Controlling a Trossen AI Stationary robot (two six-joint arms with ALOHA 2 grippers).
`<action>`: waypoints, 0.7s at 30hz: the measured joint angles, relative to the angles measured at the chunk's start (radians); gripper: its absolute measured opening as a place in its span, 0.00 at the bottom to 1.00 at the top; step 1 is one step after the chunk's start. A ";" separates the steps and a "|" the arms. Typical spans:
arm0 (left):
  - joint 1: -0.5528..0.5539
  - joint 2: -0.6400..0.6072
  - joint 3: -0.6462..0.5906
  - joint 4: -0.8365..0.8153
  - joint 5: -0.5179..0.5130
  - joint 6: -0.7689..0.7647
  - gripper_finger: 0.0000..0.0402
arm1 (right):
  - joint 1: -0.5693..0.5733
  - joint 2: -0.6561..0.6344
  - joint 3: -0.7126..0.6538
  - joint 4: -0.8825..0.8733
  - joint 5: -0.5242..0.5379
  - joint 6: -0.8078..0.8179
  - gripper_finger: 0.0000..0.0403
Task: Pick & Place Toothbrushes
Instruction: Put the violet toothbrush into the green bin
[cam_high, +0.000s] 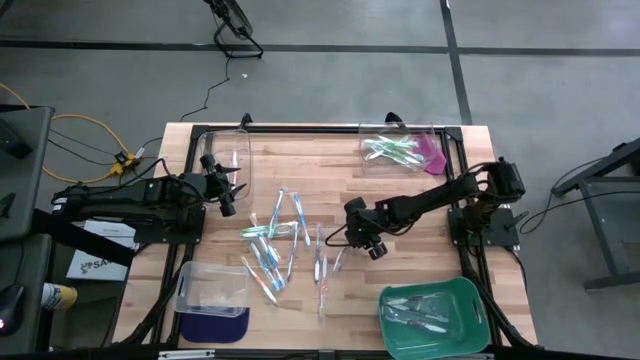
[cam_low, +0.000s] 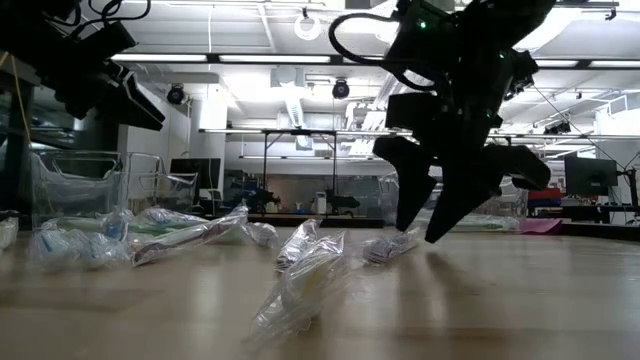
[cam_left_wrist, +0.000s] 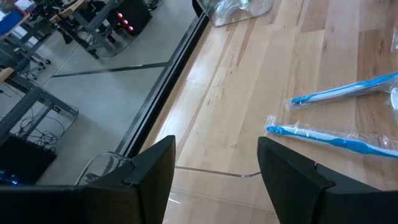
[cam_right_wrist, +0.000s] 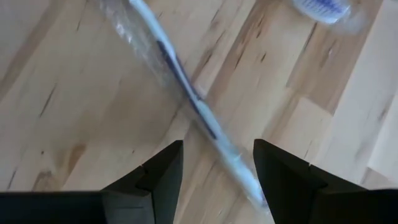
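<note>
Blue-striped toothbrush (cam_right_wrist: 186, 93) lies diagonal btwn right gripper (cam_right_wrist: 217, 168) open fingers.

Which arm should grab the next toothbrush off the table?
Right. The right gripper hangs open directly over a wrapped toothbrush that runs between its fingers. The left gripper is open too, but it sits near the clear bin, with the blue toothbrushes off to one side.

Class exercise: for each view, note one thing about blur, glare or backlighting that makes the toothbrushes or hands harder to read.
Low view: right hand is a backlit silhouette; near wrapped toothbrush is blurred. Right wrist view: toothbrush is smeared. High view: clear bin glints.
</note>
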 joint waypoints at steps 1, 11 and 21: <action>0.000 0.000 0.000 0.000 0.000 0.000 0.55 | 0.000 0.000 -0.007 0.006 0.000 0.003 0.47; 0.000 0.000 0.000 0.000 0.009 -0.002 0.55 | 0.000 0.000 -0.021 0.028 0.003 0.019 0.41; 0.000 0.000 0.000 0.000 0.010 -0.002 0.55 | -0.009 0.000 -0.021 0.027 0.003 0.100 0.17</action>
